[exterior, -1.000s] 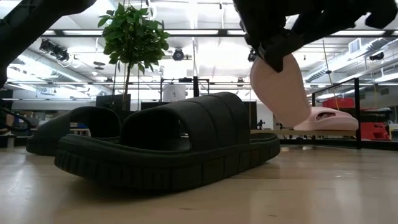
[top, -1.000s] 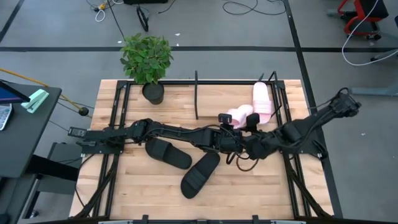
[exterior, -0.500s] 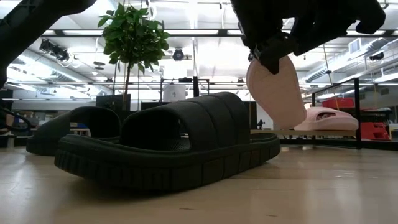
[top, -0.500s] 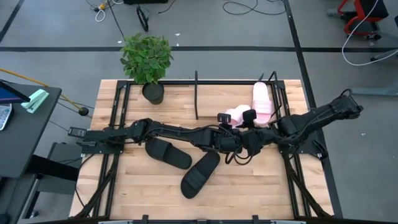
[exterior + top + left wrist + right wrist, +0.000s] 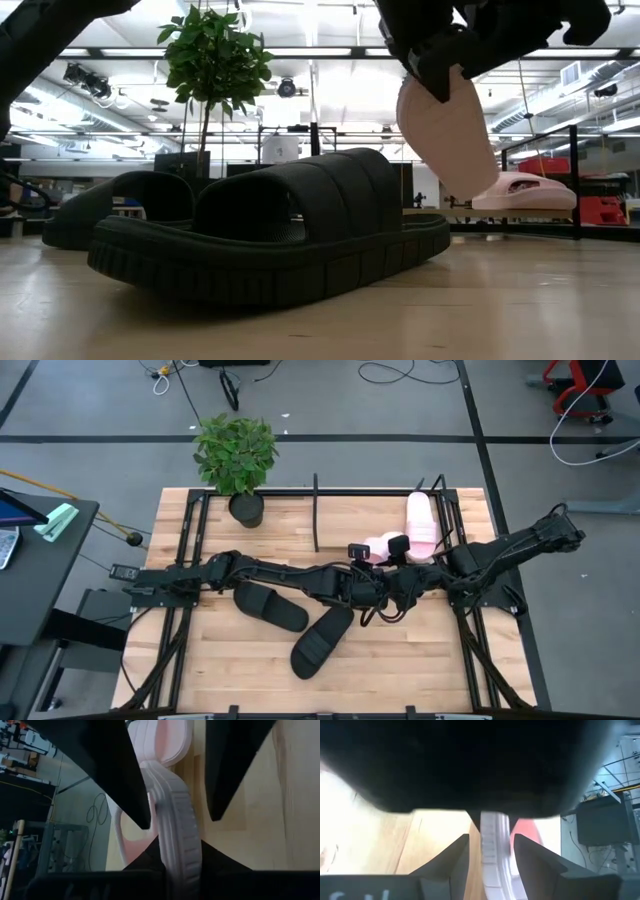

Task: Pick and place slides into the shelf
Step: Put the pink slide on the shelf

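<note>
Pink slide (image 5: 447,135) lifted slightly higher

A pale wooden plank table (image 5: 260,660) is set on a grey floor (image 5: 100,420) crossed by dark lines. A green leafy potted plant in a black pot (image 5: 236,458) is placed at the table's far edge. A dark side desk (image 5: 40,575) is seen at left. White and black cables (image 5: 400,372) are strewn on the floor. Bright ceiling lights (image 5: 330,60) are seen in the low view.

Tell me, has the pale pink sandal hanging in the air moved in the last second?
Yes. The held pale pink slide has risen slightly against the other pink slide lying behind it.
</note>
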